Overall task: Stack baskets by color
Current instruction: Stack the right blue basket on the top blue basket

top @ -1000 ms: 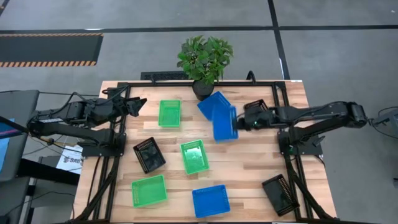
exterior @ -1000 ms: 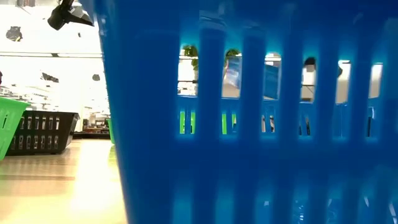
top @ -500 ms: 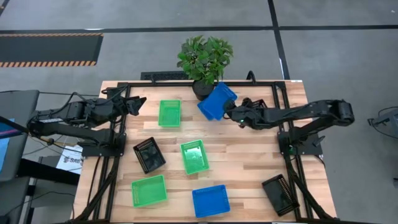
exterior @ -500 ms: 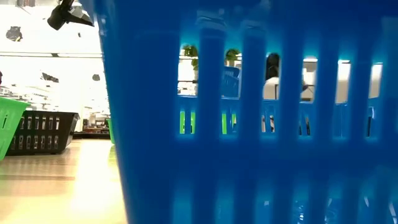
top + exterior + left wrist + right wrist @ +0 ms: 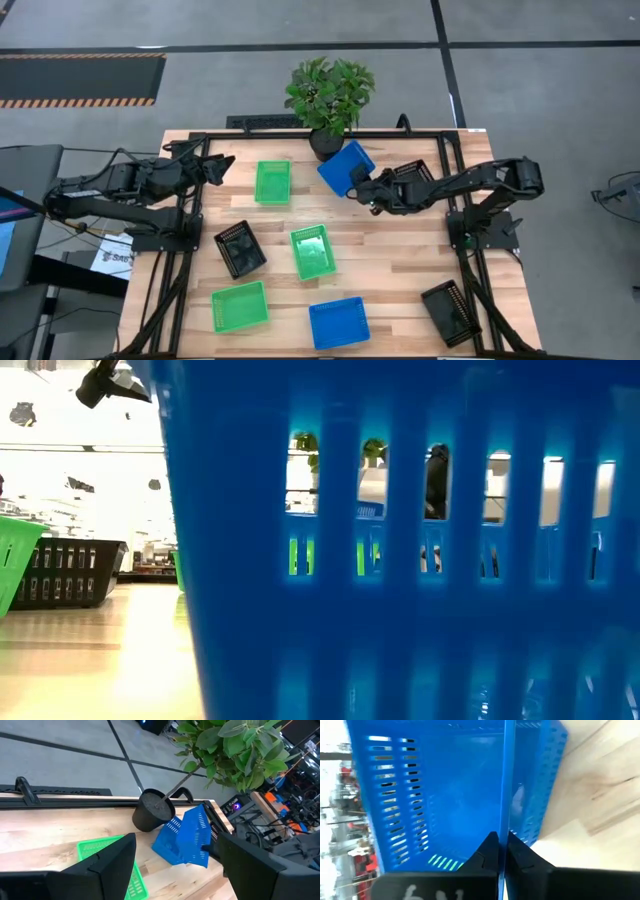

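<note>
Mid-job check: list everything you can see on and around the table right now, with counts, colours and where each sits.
Blue baskets: two spots showing; one by the plant, where one was set onto another, gripped at its rim; one at the near edge.
Green baskets: three; far-left centre, middle, near left.
Black baskets: three visible; left of middle, near right corner, far right behind the right gripper.
Plant: one, green leaves, dark pot, far edge centre.
Table: one, light wood.
Left gripper: open, waiting over the far left.
Right gripper: shut on the blue basket's rim by the plant.
</note>
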You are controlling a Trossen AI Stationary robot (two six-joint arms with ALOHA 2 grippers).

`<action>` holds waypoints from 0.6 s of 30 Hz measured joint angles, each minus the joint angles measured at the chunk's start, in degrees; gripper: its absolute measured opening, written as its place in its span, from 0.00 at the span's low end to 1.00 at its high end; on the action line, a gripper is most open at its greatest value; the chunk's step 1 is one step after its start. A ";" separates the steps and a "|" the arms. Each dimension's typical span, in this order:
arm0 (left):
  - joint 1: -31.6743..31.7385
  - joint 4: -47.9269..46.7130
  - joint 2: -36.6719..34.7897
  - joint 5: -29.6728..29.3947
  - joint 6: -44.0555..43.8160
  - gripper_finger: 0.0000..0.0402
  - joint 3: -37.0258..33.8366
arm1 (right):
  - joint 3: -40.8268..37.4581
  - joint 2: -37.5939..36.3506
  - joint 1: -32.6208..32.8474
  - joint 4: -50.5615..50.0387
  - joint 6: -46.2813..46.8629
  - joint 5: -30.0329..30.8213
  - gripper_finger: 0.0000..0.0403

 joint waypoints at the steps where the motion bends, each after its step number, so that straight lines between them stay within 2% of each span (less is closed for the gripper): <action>1: 0.00 -0.01 -0.02 0.15 0.00 0.66 0.00 | 0.08 0.18 -0.08 0.21 0.04 -0.02 0.06; 12: 0.00 0.00 0.00 0.23 0.00 0.66 0.00 | 0.02 0.17 -1.01 -3.51 -0.80 -0.06 0.15; 18: 0.00 -0.01 0.00 0.14 0.04 0.66 0.00 | 0.02 0.17 -2.05 -1.81 -3.01 -0.15 0.22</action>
